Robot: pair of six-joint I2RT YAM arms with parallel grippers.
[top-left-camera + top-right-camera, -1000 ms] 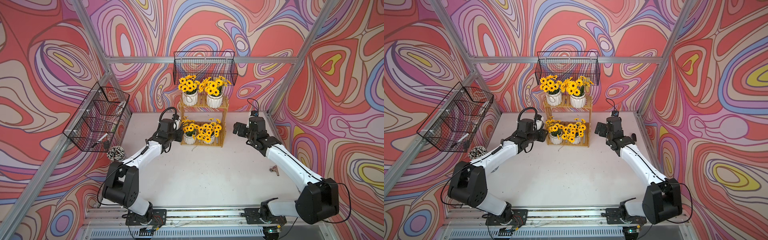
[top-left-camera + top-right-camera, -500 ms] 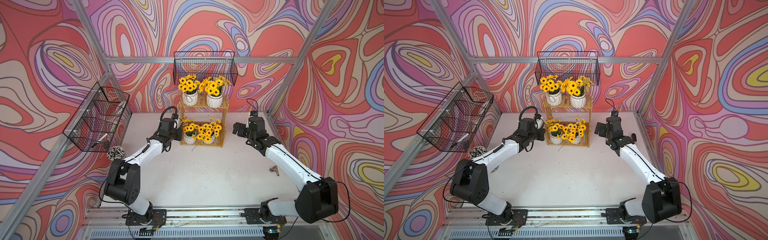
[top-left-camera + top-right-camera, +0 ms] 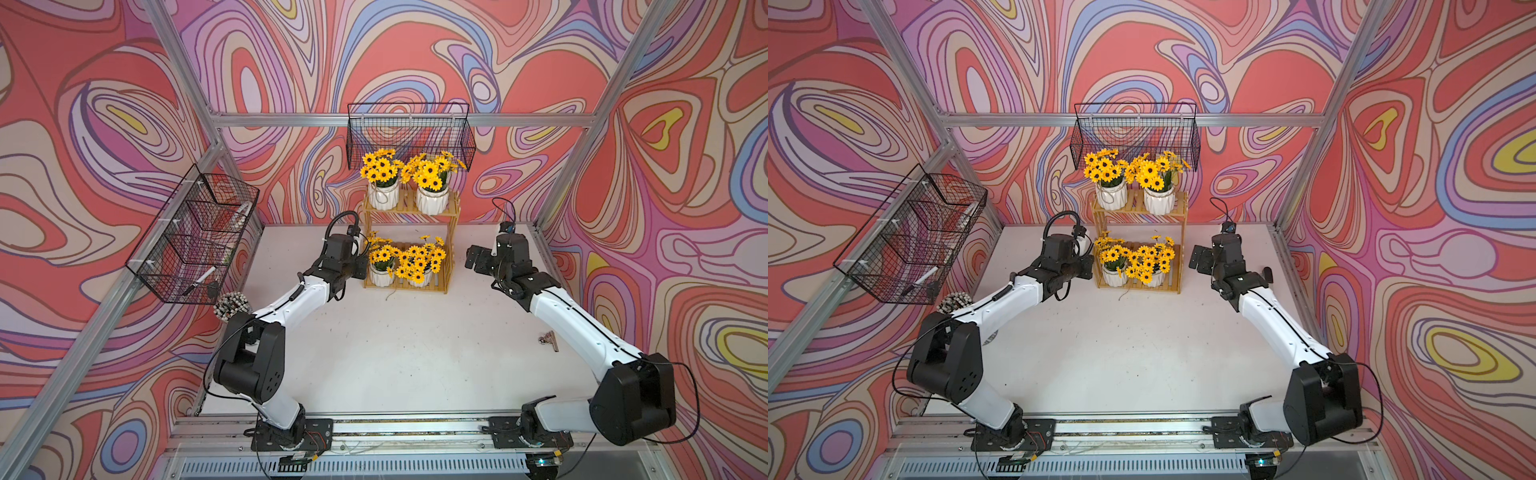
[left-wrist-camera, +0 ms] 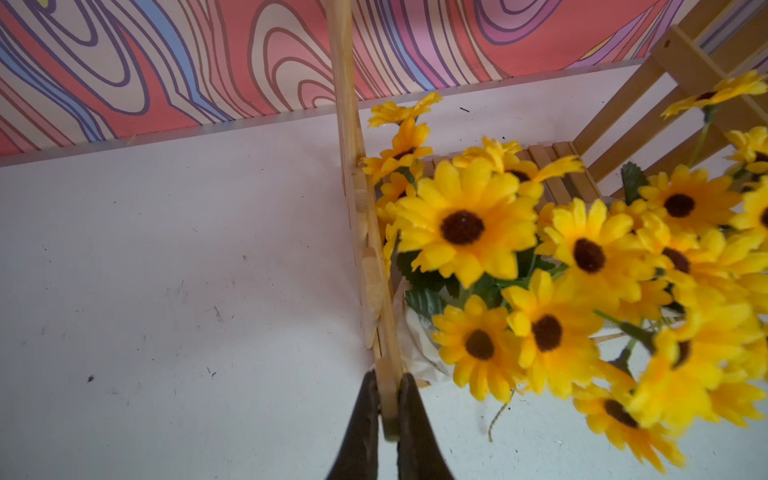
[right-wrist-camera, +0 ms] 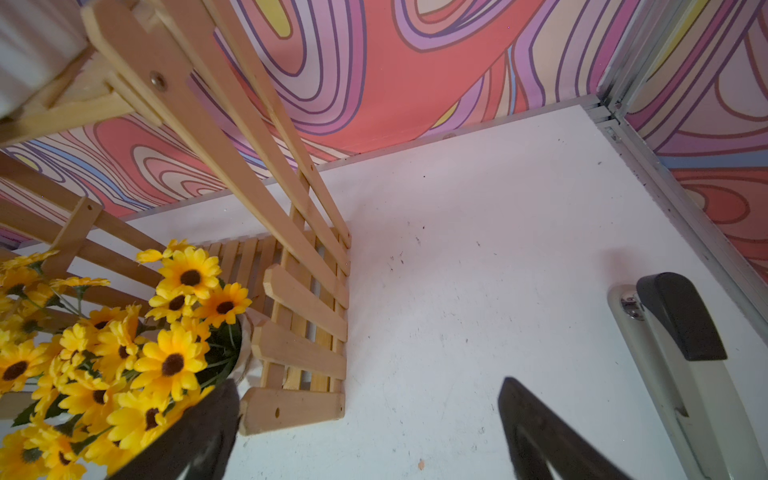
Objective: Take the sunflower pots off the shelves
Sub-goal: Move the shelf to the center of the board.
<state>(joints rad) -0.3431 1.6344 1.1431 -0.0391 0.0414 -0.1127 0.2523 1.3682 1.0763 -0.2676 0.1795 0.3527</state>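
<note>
**While the left hand [image 4: 388,401] pinches a post of the shelves [image 3: 405,288], all four sunflower pots [image 3: 432,200] sit on the tiers**

When you check the left wrist view, you will find that hand's two dark fingers pressed onto either face of a thin upright slat at the shelves' left front corner. No gap shows between finger and wood. In both top views the hand sits low against the rack's left side, level with the lower tier.

Your right hand [image 5: 368,386] is spread wide and holds nothing. It hovers off the rack's right side. In the right wrist view one finger lies near the lower tier's front corner and the blooms there, and I cannot tell whether it brushes them.

The shelves stand upright on the tabletop [image 3: 395,353] close to the back wall. Their long axis is vertical, their width runs along that wall, and the open front faces the arm bases. Two pots stand side by side on the upper tier and two on the lower. Each is upright, mouth and flowers pointing up. The lower pair's blooms lean forward past the front rail.

Note a black wire basket [image 3: 409,137] on the back wall just above the upper flowers. A second wire basket [image 3: 195,241] hangs on the left wall. A small metal clip [image 3: 548,337] lies on the tabletop beside the right arm.
</note>
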